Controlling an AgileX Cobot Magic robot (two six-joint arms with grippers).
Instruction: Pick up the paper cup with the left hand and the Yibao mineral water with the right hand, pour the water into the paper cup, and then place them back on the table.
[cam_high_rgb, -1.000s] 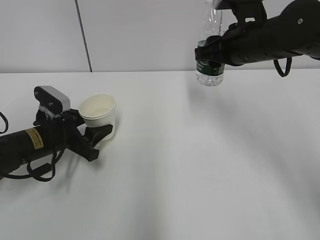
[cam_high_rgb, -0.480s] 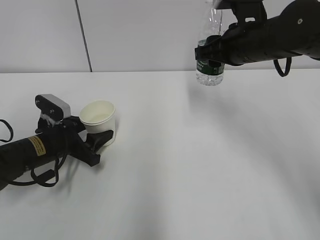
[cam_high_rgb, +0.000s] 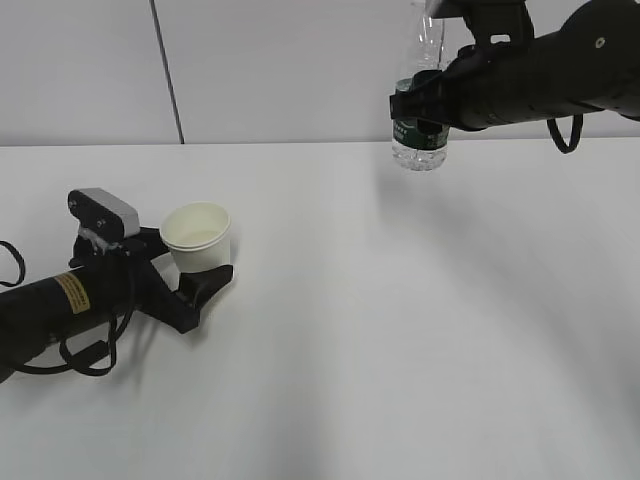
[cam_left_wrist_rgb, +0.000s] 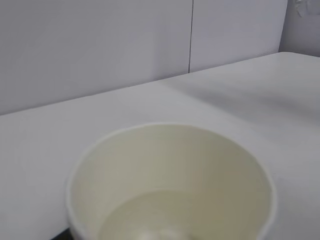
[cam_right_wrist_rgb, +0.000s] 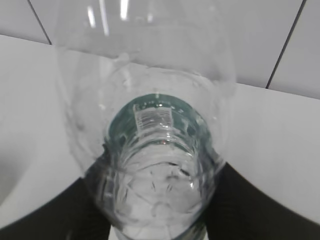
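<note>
left pincer (cam_high_rgb: 205, 272) clamped on paper cup (cam_high_rgb: 196, 236), low at near left | right pincer (cam_high_rgb: 428, 98) gripped upright Yibao mineral water (cam_high_rgb: 420, 125), high, far right, well apart | desk (cam_high_rgb: 400, 320)

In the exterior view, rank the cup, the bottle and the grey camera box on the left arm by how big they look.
1. Bottle, tallest, though its top is cut off.
2. Cup.
3. Camera box, smallest, close to the cup.

Probably a lab, bare white table (cam_high_rgb: 400, 330), plain grey panelled wall (cam_high_rgb: 280, 70)
</note>
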